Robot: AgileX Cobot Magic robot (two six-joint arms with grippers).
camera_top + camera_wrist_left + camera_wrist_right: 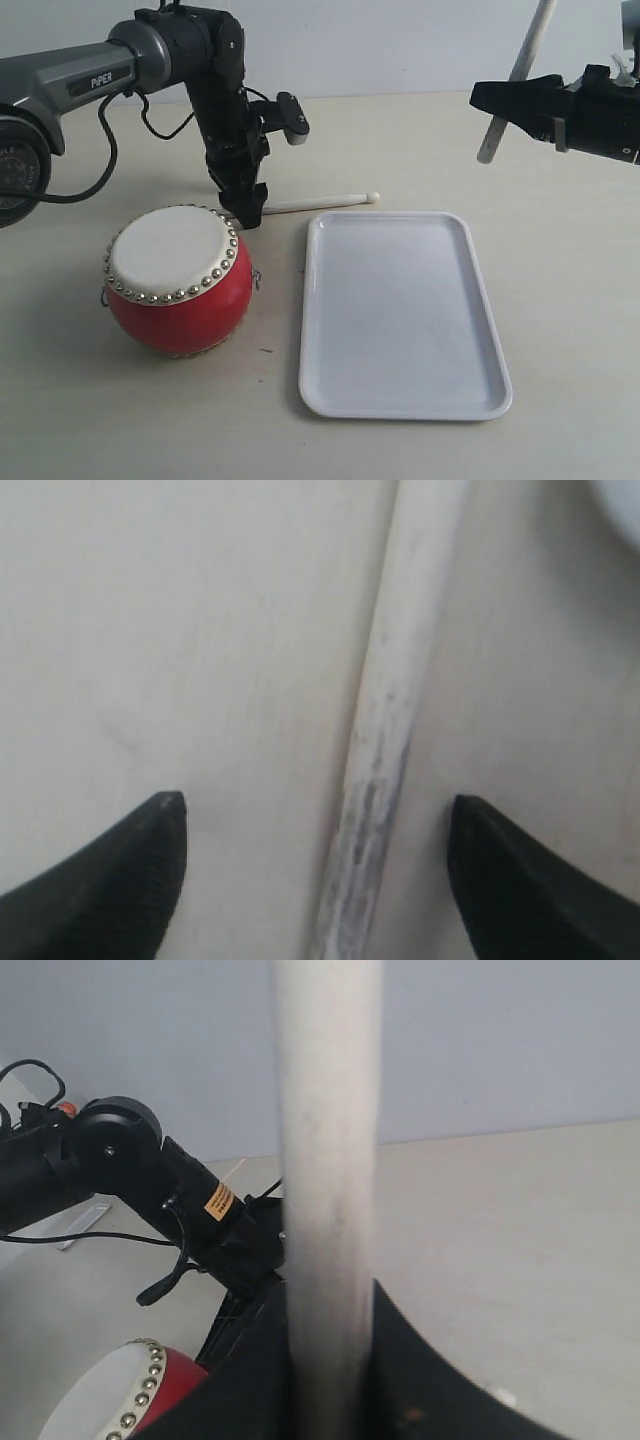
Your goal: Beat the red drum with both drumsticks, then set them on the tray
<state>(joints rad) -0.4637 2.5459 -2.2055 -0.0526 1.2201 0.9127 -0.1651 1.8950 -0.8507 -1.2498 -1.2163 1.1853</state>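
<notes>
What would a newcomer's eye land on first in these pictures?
A glossy red drum sits left of a white tray in the exterior view. Behind the drum, the left arm has its jaws open astride a drumstick lying on the table. High on the right, the right arm holds the other drumstick tilted in its jaws.

The red drum (178,280) stands just beside the white tray (400,330), on its left; one drumstick (325,203) lies on the table (560,300) behind both; the left gripper (243,210) points down at its plain end; the right gripper (503,100) holds the other drumstick (527,55) tilted, well above the table.
</notes>
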